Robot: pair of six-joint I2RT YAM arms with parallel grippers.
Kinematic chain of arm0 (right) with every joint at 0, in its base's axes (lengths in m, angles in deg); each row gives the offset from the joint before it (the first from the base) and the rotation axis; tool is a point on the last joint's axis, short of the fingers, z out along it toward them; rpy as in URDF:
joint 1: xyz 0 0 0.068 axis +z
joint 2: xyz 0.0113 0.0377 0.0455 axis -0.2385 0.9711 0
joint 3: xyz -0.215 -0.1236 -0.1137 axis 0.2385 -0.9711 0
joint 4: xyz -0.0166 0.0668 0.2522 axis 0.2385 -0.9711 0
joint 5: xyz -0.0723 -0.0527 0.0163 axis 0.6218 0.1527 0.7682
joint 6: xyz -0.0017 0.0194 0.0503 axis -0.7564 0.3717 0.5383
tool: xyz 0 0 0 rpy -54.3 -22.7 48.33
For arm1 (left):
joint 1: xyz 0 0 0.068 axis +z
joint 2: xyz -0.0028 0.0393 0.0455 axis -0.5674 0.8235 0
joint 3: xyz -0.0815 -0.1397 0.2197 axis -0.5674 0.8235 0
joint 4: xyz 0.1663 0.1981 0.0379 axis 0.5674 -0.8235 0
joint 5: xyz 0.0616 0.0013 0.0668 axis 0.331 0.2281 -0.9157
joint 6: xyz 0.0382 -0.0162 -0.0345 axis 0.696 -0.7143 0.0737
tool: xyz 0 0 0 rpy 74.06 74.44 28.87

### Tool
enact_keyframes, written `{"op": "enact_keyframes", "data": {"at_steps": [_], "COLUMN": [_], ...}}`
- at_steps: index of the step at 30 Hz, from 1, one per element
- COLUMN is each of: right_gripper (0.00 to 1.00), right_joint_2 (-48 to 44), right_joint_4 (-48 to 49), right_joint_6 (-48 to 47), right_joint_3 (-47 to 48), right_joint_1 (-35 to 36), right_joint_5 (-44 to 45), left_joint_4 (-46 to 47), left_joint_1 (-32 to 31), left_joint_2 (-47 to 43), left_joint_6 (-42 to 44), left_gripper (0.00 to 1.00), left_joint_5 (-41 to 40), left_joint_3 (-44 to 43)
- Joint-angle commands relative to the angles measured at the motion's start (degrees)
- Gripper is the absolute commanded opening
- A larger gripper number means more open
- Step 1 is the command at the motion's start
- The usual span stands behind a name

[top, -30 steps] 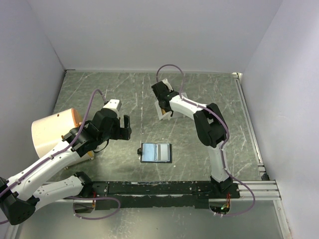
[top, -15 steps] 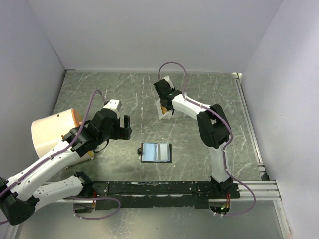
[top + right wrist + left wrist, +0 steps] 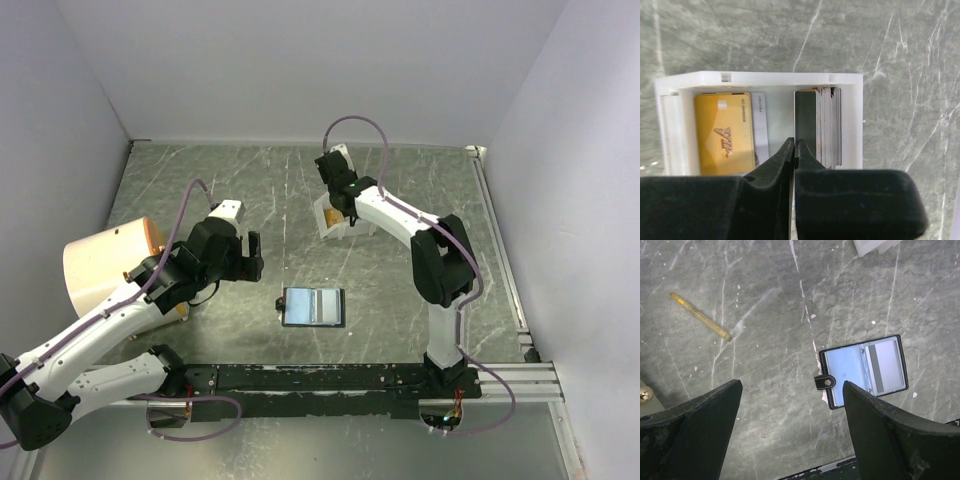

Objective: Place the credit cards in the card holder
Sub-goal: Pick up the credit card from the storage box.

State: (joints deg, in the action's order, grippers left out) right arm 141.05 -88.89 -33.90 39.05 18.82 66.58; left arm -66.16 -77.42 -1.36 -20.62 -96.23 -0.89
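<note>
One white box [image 3: 760,77], holding the credit cards [image 3: 722,132]: a gold one in one compartment, a dark-fronted stack in the other. Over its middle divider, the right gripper [image 3: 794,145], jaws pressed together, nothing visible between them. Nearer the arm bases than the box and apart from it, the card holder [image 3: 862,371], open on the table [image 3: 200,180], a grey striped card in one pocket. Left of the box, the left gripper [image 3: 790,430], jaws spread wide, empty.

card holder [image 3: 845,372] black-edged, pale blue inside; gold card [image 3: 722,132]; white box [image 3: 760,77]; table [image 3: 765,300] grey, white-veined; pen [image 3: 700,316] yellow.
</note>
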Motion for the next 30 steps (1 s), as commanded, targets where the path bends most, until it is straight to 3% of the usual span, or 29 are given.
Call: {"op": "enact_keyframes", "data": {"at_steps": [1, 11, 16, 21, 30], "right_gripper": [0.00, 0.00, 0.00, 0.00, 0.00], "right_joint_2": [-5.8, -16.3, -24.6, -31.9, -39.9], "right_joint_4": [0.0, -2.4, 0.9, 5.8, 13.9], "right_joint_6": [3.1, 12.0, 17.4, 24.6, 36.6], "right_joint_3": [-1.1, -8.0, -15.9, -25.6, -38.7], "right_joint_1": [-0.3, -0.2, -0.1, 0.5, 1.1], "right_joint_5": [-4.2, -13.3, -23.1, -31.7, -40.4], "left_joint_4": [1.4, 2.4, 5.6, 10.1, 14.9], "left_joint_1": [0.3, 0.2, 0.3, 0.3, 0.2], "left_joint_2": [0.6, 8.1, 12.4, 16.8, 23.5], "left_joint_6": [-0.4, -3.9, -6.0, -7.1, -8.7], "left_gripper": [0.91, 0.79, 0.79, 0.85, 0.79], "left_joint_5": [3.0, 12.5, 17.2, 19.9, 20.7], "left_joint_3": [0.0, -0.6, 0.7, 2.8, 4.8]}}
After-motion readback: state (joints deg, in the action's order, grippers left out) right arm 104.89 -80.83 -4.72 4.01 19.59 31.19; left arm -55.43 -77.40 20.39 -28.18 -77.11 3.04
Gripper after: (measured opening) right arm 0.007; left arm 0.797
